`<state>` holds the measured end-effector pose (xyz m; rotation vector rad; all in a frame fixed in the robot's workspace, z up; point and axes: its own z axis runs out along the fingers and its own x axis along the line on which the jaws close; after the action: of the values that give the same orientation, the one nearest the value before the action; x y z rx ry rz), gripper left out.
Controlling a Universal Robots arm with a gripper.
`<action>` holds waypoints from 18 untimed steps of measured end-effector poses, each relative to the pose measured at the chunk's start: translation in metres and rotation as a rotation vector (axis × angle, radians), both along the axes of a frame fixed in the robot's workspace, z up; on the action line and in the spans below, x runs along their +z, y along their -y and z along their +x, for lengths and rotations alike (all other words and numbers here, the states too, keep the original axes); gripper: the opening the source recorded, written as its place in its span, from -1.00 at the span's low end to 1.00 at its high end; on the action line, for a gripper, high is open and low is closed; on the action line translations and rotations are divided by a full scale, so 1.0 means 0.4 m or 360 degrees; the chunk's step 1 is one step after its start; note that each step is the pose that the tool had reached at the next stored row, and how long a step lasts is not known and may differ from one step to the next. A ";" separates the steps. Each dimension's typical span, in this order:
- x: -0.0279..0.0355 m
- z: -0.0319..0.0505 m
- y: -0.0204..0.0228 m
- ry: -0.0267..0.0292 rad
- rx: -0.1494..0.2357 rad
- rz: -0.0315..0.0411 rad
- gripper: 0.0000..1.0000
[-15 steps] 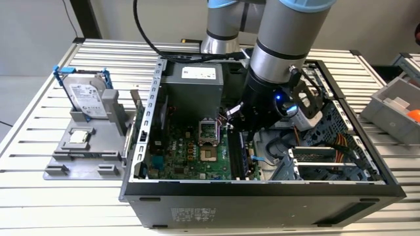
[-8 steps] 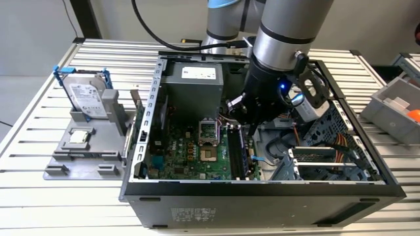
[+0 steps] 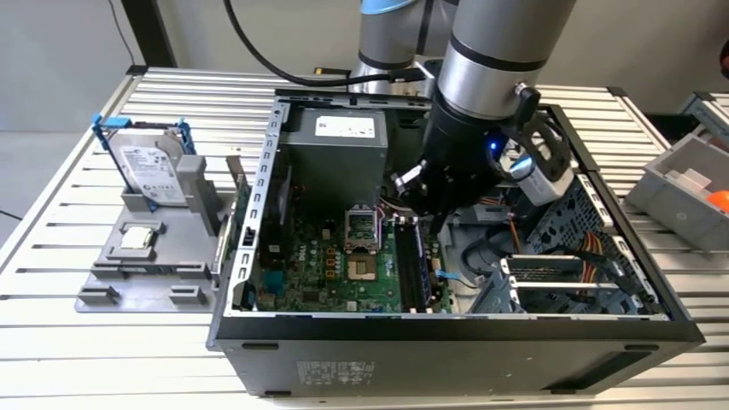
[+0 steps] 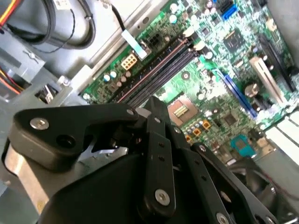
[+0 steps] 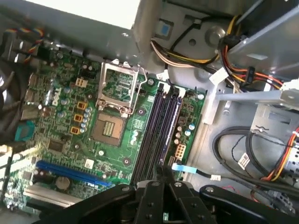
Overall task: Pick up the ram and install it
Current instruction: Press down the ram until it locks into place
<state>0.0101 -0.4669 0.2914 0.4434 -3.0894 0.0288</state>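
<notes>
My gripper (image 3: pixel 417 215) is in the upper part of the open computer case (image 3: pixel 456 342), over the row of black memory slots (image 5: pixel 152 135). In both wrist views its black fingers (image 5: pixel 159 171) are pressed together with nothing between them. The ram (image 5: pixel 168 131) shows as a thin blue-purple edge standing in one slot, also visible in the second wrist view (image 4: pixel 150 70) and the exterior view (image 3: pixel 415 258). The gripper's tip (image 4: pixel 156 106) hovers well above one end of that stick.
Beside the slots lies the open processor socket (image 5: pixel 111 125). Cable bundles (image 5: pixel 243 144) and a metal drive cage (image 3: pixel 569 256) crowd the other side. Outside the case, a grey holder (image 3: pixel 114 295) carries a hard drive (image 3: pixel 154 162) and a square silver chip (image 3: pixel 139 237).
</notes>
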 end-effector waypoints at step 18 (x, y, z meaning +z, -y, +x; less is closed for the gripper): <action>0.046 -0.003 0.015 0.00033 0.0247 -0.0055 -1.00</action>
<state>0.0089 -0.4728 0.3099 0.6809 -3.0435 0.0849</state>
